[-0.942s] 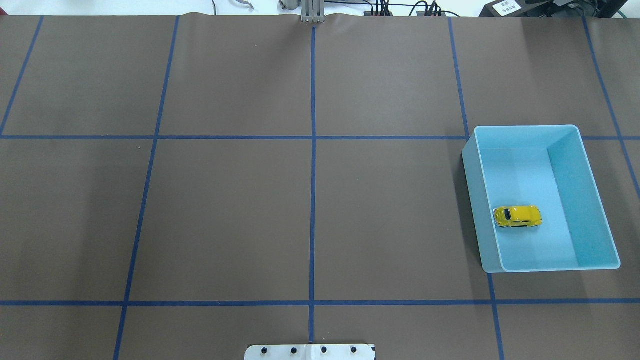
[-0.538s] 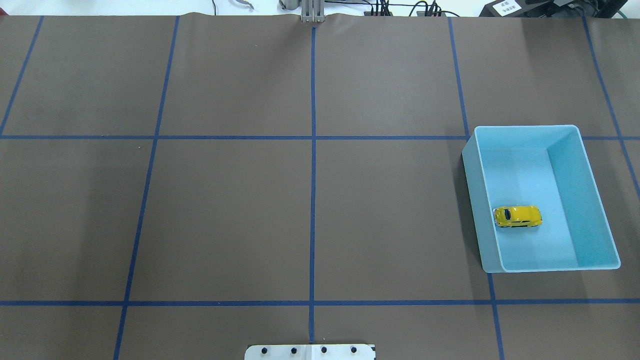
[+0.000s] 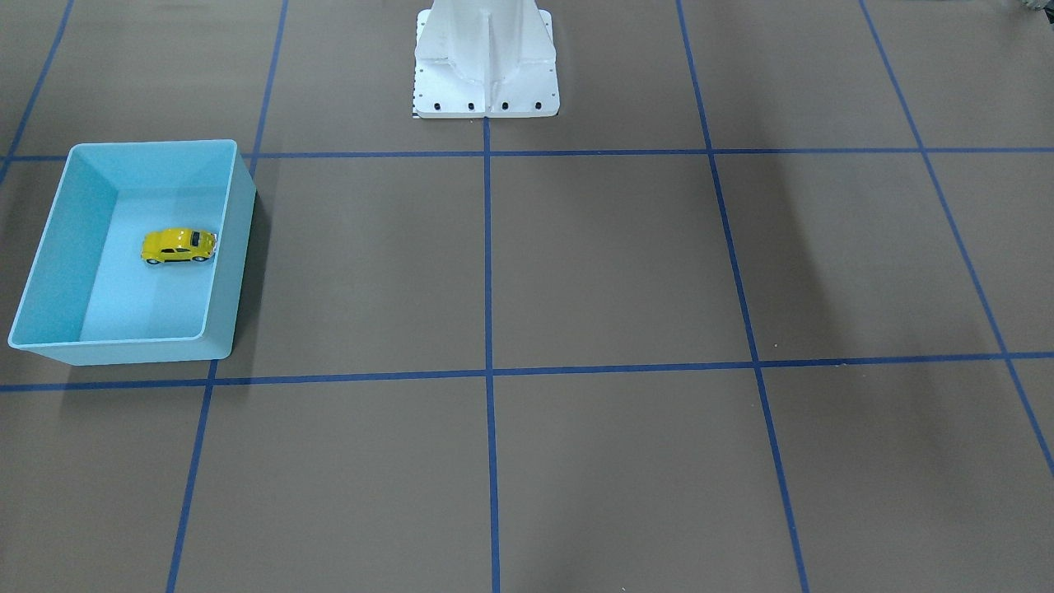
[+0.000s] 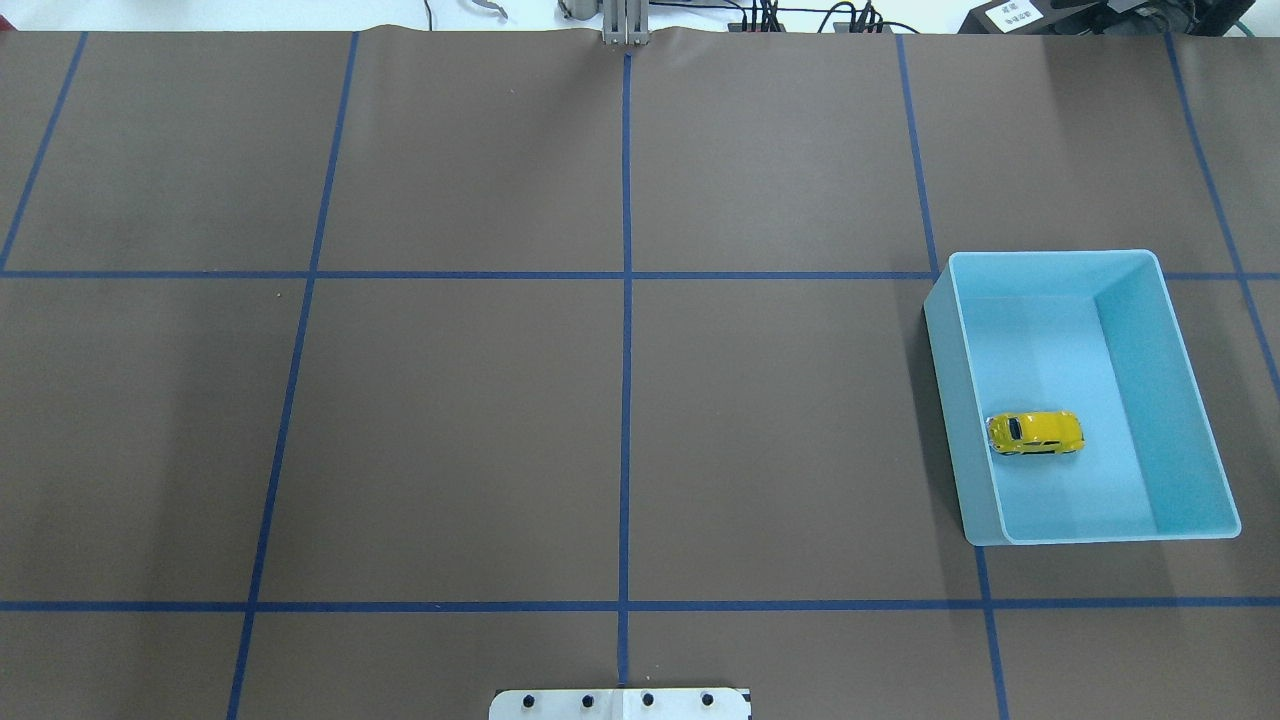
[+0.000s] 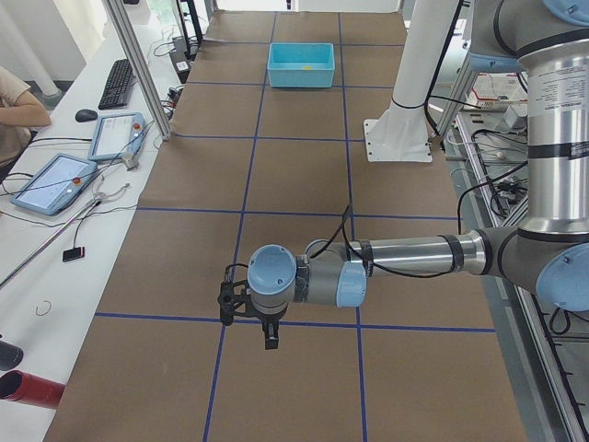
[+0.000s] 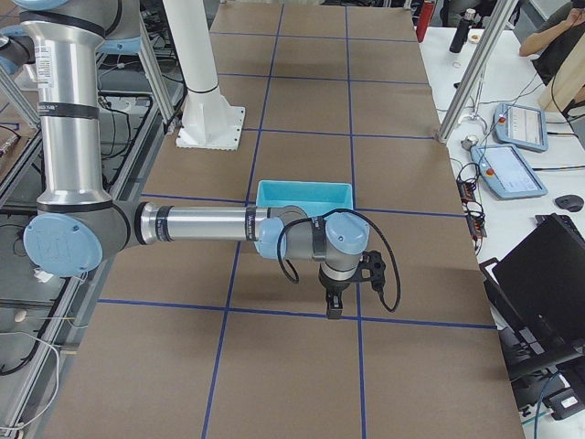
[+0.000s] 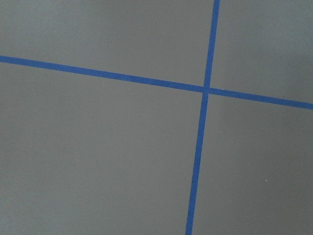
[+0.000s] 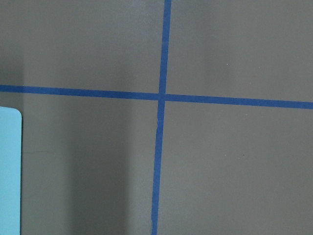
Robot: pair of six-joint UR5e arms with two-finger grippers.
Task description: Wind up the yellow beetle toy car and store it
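Note:
The yellow beetle toy car (image 4: 1035, 432) (image 3: 179, 245) rests on its wheels on the floor of the light blue bin (image 4: 1050, 255) (image 3: 152, 145), close to the bin wall nearest the table's middle. Neither gripper touches it. In the exterior left view my left gripper (image 5: 269, 337) hangs over a blue tape line at the near end of the table, far from the bin (image 5: 301, 64). My right gripper (image 6: 333, 307) hangs just in front of the bin (image 6: 304, 194) in the exterior right view. I cannot tell whether either gripper is open or shut. A corner of the bin (image 8: 10, 171) shows in the right wrist view.
The brown table cover carries a grid of blue tape lines (image 4: 625, 300). The white robot base (image 3: 486, 58) stands at the table's edge. A side bench holds tablets (image 5: 55, 182), a keyboard (image 5: 118, 83) and cables. A person's arm (image 5: 18, 106) rests there.

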